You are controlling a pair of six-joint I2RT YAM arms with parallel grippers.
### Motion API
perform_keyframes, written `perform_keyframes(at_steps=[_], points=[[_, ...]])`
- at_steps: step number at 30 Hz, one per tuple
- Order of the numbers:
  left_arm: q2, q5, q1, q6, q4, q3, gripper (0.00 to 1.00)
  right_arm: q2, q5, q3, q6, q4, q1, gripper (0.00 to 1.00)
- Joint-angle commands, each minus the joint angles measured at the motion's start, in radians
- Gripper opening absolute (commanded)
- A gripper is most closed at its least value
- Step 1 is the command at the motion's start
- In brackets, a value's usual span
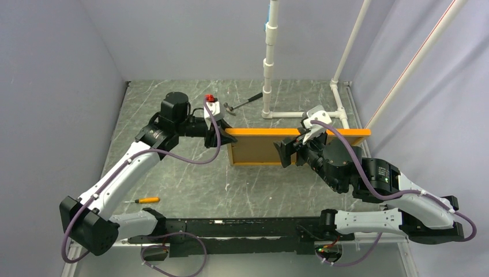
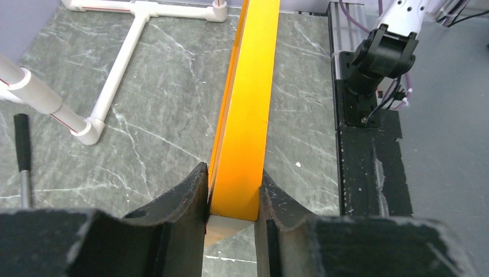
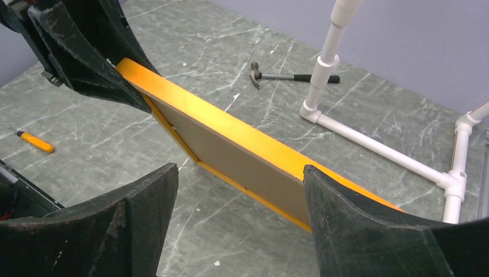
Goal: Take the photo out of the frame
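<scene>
Left gripper (image 2: 233, 186) fingers, closest to the left wrist lens: narrowly parted, clamped across the end of the frame (image 2: 248, 104), one pad on each face. The frame is held upright, long edge down, over the marble tabletop (image 1: 190, 184); can't tell whether the lower edge touches it. The photo (image 3: 242, 153) sits inside, its brown board back facing the arm bases. Right gripper (image 3: 239, 173) is spread wide, holding nothing, poised just before the board right of centre, apparently not touching. Judgement: the left clamp should bear on the orange border only, never the board. The right should work at a board edge, easing it out squarely. Risk: the frame twisting in the one-ended grip.
</scene>
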Motion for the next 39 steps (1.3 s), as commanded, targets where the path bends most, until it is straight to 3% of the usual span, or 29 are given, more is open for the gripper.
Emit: perform_keyframes(at_steps=[1, 16, 26, 39], points=[[0.049, 0.167, 0.015, -0.205, -0.172, 0.039, 0.0, -0.015, 0.026, 0.014, 0.01, 0.006, -0.002, 0.81], [0.208, 0.225, 0.096, -0.277, -0.242, 0.128, 0.0, -0.022, 0.033, 0.01, 0.035, -0.014, -0.001, 0.82], [0.332, 0.255, 0.127, -0.318, -0.32, 0.212, 0.0, 0.024, 0.108, 0.011, 0.045, -0.034, -0.003, 0.93], [0.491, 0.139, 0.168, -0.318, -0.38, 0.307, 0.0, 0.047, 0.103, -0.011, 0.072, -0.049, -0.004, 0.94]])
